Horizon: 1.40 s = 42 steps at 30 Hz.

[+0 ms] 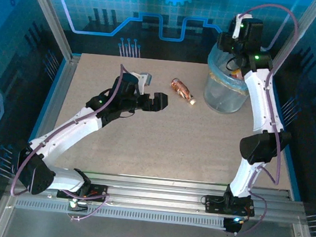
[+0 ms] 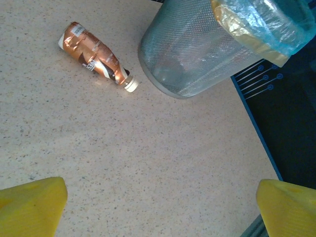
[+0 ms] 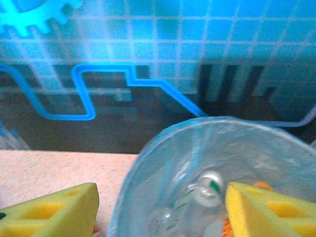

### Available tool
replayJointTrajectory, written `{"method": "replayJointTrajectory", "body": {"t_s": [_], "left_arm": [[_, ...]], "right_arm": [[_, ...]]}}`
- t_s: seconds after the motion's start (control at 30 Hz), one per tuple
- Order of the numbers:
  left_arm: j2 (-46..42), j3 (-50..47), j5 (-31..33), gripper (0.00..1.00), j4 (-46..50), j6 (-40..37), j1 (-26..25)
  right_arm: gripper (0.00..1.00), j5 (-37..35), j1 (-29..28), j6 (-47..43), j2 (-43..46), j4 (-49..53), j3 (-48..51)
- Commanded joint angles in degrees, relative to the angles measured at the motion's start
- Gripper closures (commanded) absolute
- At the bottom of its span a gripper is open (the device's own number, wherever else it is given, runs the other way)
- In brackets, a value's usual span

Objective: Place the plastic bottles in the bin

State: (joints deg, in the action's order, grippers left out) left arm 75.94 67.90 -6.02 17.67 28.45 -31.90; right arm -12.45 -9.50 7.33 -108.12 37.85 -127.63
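Nearly done, I judge: one brown bottle [image 1: 183,90] lies on the counter [image 1: 143,151] in its far half, beside the bin [image 1: 225,97] at the far right corner. The left gripper [image 1: 153,102] hovers near it, fingers wide. The right gripper [image 3: 162,202] hangs over the bin, fingers apart, empty. The right wrist view looks inside: a clear bottle [image 3: 205,190], hidden by the arm from above.

Speckled beige table [image 1: 161,147], blue circuit-patterned backdrop [image 1: 102,1] behind, aluminium rails [image 1: 162,187] in front

yellow fingers [image 3: 49,212] apart over bin [image 3: 163,143], bottle [image 3: 205,190] inside
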Motion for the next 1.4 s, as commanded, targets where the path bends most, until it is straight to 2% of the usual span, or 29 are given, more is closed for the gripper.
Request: {"method": "replayJointTrajectory", "body": {"t_s": [0.0,0.2,0.37,0.57,0.83,1.1,1.37], "left_arm": [[-2.14,-1.76,2.44,0.01,0.28,-1.51,-0.04],[-2.89,-4.77,3.56,0.01,-0.26,-2.58,1.37],[-3.30,-7.46,3.61,0.01,-0.93,-3.07,4.59],[-2.04,-9.10,3.83,0.01,-0.97,-3.46,9.45],[3.92,-8.05,0.84,0.01,-4.46,-3.63,15.14],[13.06,-1.80,-2.01,0.01,-4.79,-4.11,16.52],[16.34,-0.75,-3.44,0.01,-5.03,-3.31,16.66]], "right_arm": [[0.31,6.16,-5.49,-1.28,3.71,1.45,2.90],[0.29,3.88,-15.50,-5.52,4.49,0.11,10.37],[0.23,4.21,-18.44,-3.67,0.11,-1.24,13.81],[0.20,5.06,-18.80,-1.01,-10.15,-0.55,11.31],[0.17,-1.24,-18.60,-2.51,-23.86,2.79,2.20],[0.14,-4.65,-16.37,-3.47,-33.78,6.01,-5.06],[0.14,-4.60,-15.99,-4.71,-40.27,8.03,-9.17]]}}
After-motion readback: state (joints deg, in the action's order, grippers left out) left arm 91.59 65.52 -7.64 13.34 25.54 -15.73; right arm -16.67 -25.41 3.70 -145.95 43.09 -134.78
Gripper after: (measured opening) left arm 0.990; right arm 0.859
